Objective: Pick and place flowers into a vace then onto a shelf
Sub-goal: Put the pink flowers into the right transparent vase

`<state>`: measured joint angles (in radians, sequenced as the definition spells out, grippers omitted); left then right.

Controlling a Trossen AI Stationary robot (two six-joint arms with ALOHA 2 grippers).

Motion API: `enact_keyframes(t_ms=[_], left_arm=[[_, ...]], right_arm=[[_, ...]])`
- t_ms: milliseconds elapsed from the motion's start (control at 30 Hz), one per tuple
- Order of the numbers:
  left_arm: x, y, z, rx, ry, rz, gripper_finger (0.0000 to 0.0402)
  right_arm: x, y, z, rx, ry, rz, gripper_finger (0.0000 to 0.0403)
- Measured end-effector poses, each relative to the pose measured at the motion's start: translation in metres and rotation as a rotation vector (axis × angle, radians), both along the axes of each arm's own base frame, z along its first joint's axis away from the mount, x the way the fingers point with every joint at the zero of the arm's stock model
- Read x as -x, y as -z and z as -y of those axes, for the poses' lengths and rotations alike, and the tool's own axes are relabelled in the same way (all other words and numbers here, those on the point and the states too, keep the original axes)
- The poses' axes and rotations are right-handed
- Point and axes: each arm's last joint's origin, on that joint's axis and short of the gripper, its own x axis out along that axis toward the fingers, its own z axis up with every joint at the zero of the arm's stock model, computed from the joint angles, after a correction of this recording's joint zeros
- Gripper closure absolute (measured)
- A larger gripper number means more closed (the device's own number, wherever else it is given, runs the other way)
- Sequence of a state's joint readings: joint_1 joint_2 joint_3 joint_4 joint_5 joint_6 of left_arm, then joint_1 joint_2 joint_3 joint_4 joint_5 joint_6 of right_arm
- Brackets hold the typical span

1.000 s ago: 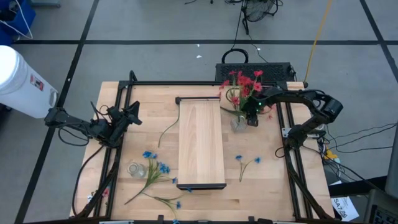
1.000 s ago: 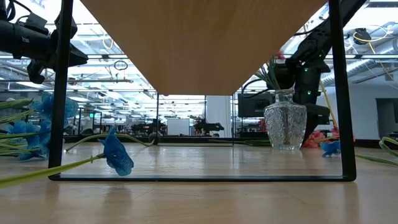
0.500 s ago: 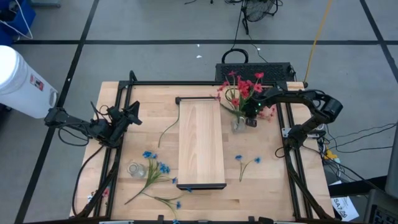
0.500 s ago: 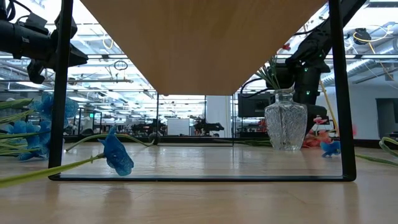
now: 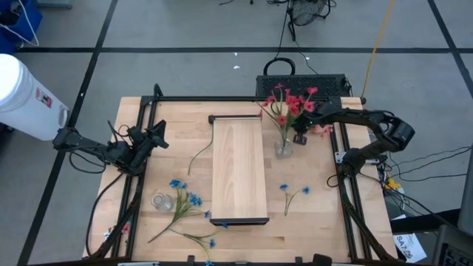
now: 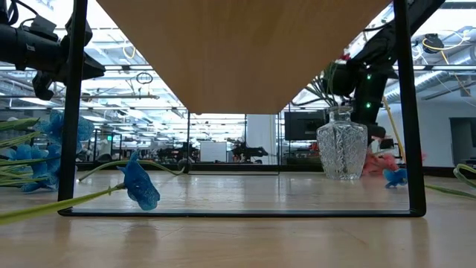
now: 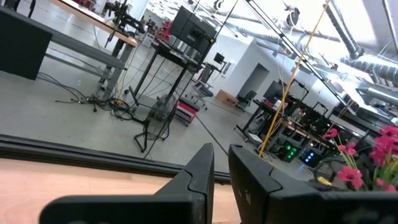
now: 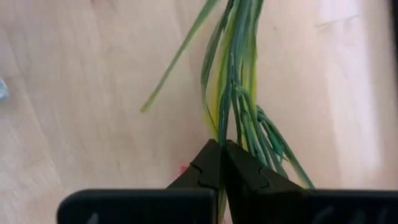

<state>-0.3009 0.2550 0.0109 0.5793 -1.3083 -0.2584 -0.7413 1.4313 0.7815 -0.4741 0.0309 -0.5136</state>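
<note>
My right gripper (image 5: pixel 299 138) is behind and right of the clear glass vase (image 5: pixel 283 148), which stands on the table right of the shelf (image 5: pixel 239 170). It is shut on a bunch of red-blossomed flowers (image 5: pixel 290 102). In the low view the gripper (image 6: pixel 355 80) is lower than the vase's mouth (image 6: pixel 341 112). I cannot tell whether the stem ends are inside the vase. My left gripper (image 5: pixel 157 137) waits slightly open at the table's left side. Blue flowers (image 5: pixel 183 201) lie on the table near the front left. My right gripper pinches the bundle of green stems and leaves (image 8: pixel 230 127) between its two fingers, several strands together. The fingers point down at the table. The stems run on past the fingertips. The bunch is lifted off the table, and its blossoms (image 6: pixel 344 56) are low, right of the vase.
A small glass vase (image 5: pixel 162 200) lies by the blue flowers. A bare green stem (image 5: pixel 198 157) lies left of the shelf. A blue sprig (image 5: pixel 294 193) lies right of the shelf. More red blossoms (image 5: pixel 322 130) stand over the vase. Black frame posts (image 6: pixel 401 104) hold up the shelf.
My right gripper has shut on the red flowers and gone up a little beside the vase. The bunch has risen with it, but its blossoms still hang low, right of the vase.
</note>
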Motion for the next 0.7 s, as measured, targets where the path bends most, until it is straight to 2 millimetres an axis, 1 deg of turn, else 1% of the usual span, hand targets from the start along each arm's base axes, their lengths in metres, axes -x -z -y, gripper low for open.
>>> enact_keyframes(t_ms=[233,500,700], left_arm=[[0.000,0.000,0.000,0.000,0.000,0.000,0.0350],[0.000,0.000,0.000,0.000,0.000,0.000,0.0350],[0.000,0.000,0.000,0.000,0.000,0.000,0.0350]], right_arm=[[0.011,-0.026,0.000,0.090,0.041,0.086,0.0402],[0.026,-0.063,0.000,0.324,0.158,0.176,0.0402],[0.034,-0.092,-0.006,0.487,0.200,0.282,0.0403]])
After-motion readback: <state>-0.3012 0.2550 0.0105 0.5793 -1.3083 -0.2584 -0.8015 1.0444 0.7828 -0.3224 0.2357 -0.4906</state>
